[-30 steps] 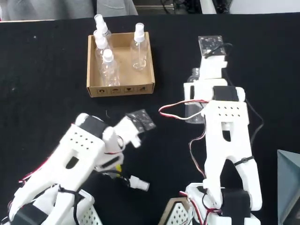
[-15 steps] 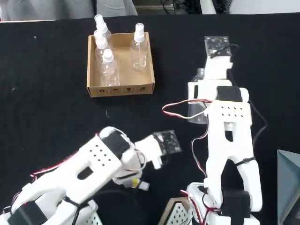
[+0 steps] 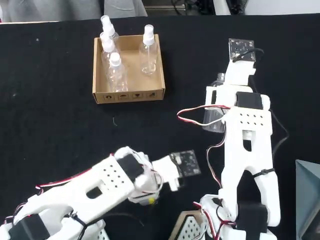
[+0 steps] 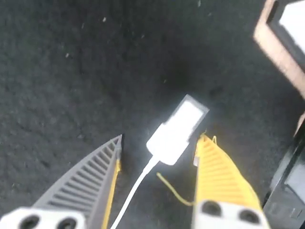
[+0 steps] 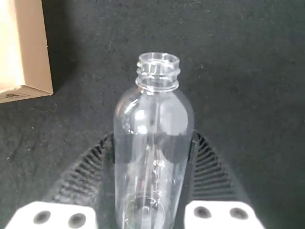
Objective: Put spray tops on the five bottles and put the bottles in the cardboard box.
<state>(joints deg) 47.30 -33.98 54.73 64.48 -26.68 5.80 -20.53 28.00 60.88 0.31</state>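
Note:
A white spray top (image 4: pixel 174 131) with its thin tube lies on the black table, between the spread fingers of my left gripper (image 4: pixel 159 143), which is open and just above it. In the high view the left arm (image 3: pixel 115 180) covers that spot near the table's front edge. My right gripper (image 5: pixel 152 138) is shut on a clear bottle without a top (image 5: pixel 153 102), holding it by its body. In the high view that bottle (image 3: pixel 214 114) sits at the middle right. The cardboard box (image 3: pixel 129 94) stands at the back left and holds several bottles with spray tops (image 3: pixel 116 67).
The right arm's base with a wooden edge (image 3: pixel 189 226) stands at the front centre, close to the left gripper, and shows as a wooden frame (image 4: pixel 281 47) in the left wrist view. A grey object (image 3: pixel 307 197) sits at the front right edge.
The left arm swung right and toward the table's front edge, coming down over the spray top that lay there. The right arm shifted a little to the right with the bottle.

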